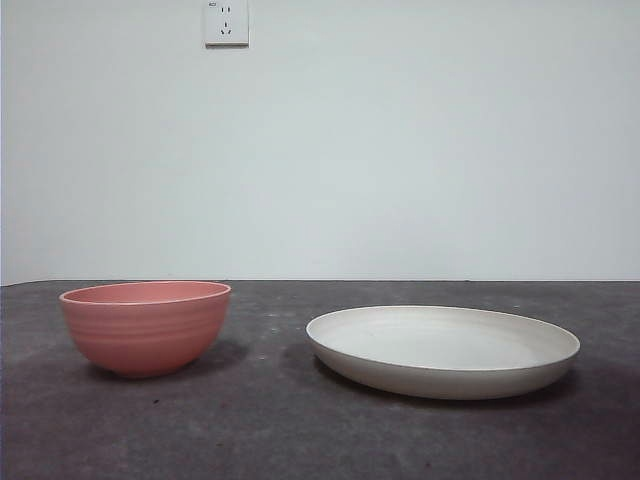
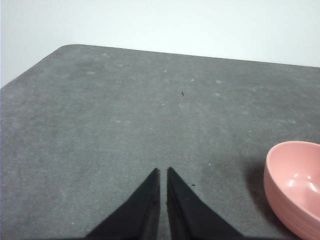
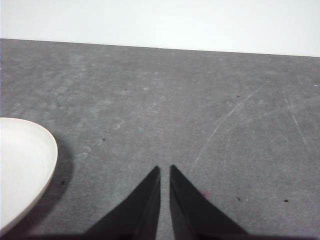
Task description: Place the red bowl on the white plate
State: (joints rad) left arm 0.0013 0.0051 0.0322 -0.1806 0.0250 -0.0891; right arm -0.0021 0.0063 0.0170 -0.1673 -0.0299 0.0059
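Dark grey table (image 1: 280,430), pale wall behind: your front view shows the red bowl (image 1: 146,327) apart from the white plate (image 1: 443,350), both untouched. Left wrist view: left gripper (image 2: 163,171) closed, empty, bowl (image 2: 295,187) close by. Right wrist view: right gripper (image 3: 164,169) closed, empty, beside plate (image 3: 22,170). Judge your left arm nearer.

Red bowl (image 1: 146,328): matte salmon-pink, plastic-like, faint horizontal ridges outside, smooth inside with a soft sheen. White plate (image 1: 443,351): cream-white, matte, smooth, low rim. Table (image 1: 260,420): dark grey, matt, slightly rough, speckled and scuffed, with thin pale scratches. Wall (image 1: 400,150): plain white, flat finish. Socket (image 1: 226,22): smooth white plastic.
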